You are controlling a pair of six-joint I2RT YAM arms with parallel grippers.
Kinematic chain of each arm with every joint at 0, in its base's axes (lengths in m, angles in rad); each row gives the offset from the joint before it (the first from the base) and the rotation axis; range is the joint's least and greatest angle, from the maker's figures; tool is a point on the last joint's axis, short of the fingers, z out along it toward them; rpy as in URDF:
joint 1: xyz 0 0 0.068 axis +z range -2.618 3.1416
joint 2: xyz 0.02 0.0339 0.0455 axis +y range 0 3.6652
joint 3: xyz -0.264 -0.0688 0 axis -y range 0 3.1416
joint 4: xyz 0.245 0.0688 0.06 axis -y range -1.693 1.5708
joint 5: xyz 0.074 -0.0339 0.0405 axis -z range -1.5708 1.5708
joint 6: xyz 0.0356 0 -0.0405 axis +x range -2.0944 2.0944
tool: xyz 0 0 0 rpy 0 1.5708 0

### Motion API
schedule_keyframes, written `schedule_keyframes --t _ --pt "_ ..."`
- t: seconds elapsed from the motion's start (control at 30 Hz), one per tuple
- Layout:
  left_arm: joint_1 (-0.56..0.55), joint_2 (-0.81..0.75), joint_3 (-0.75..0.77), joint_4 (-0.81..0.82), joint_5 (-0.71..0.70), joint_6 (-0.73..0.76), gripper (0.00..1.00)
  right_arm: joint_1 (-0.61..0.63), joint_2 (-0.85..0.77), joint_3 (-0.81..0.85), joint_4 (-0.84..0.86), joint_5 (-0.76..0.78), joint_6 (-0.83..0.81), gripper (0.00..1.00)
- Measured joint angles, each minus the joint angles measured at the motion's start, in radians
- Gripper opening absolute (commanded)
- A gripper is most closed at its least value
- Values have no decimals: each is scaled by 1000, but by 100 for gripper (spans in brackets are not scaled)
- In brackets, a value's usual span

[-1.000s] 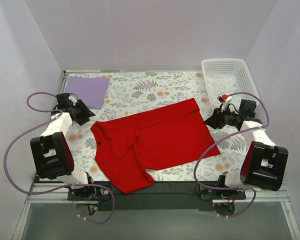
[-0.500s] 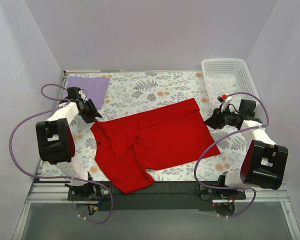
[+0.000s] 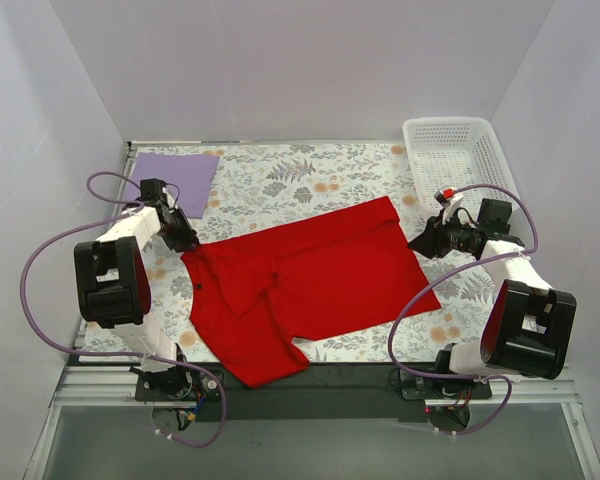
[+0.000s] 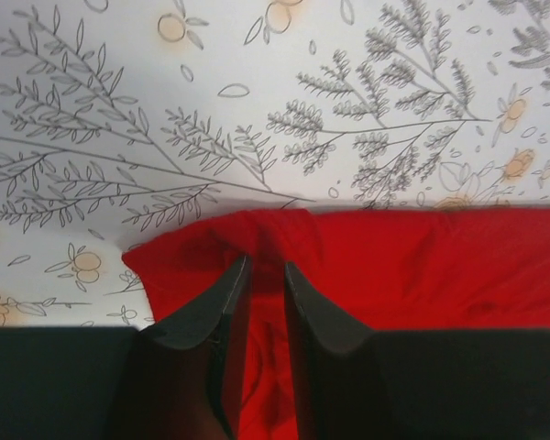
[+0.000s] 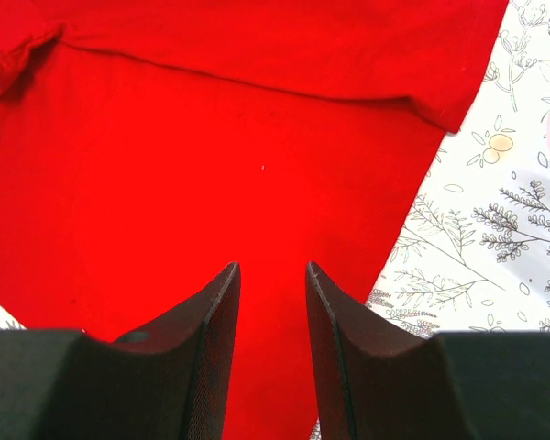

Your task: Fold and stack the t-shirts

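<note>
The red t-shirt lies spread and partly folded on the flowered table; its back left corner fills the lower part of the left wrist view. My left gripper is down on that corner, its jaws drawn close with a ridge of red cloth bunched between them. The lavender t-shirt lies as a flat rectangle at the back left. My right gripper hovers at the red shirt's right edge, its jaws apart with nothing between them.
A white mesh basket stands at the back right corner. The flowered tablecloth shows bare between the two shirts. White walls close in the table on three sides, and both arms' purple cables loop out to the sides.
My left gripper has come down onto the red shirt's back left corner, and its jaws have narrowed onto the cloth. The right arm has not moved.
</note>
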Motion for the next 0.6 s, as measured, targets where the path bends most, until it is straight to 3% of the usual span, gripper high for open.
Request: schedule_keyframes --t 0.4,0.6 --pt "0 -34 -74 -6 -37 -1 19 0 0 0 -3 0 0 42" --pt "0 -73 -74 -5 -51 -4 7 0 0 1 -3 -1 0 43"
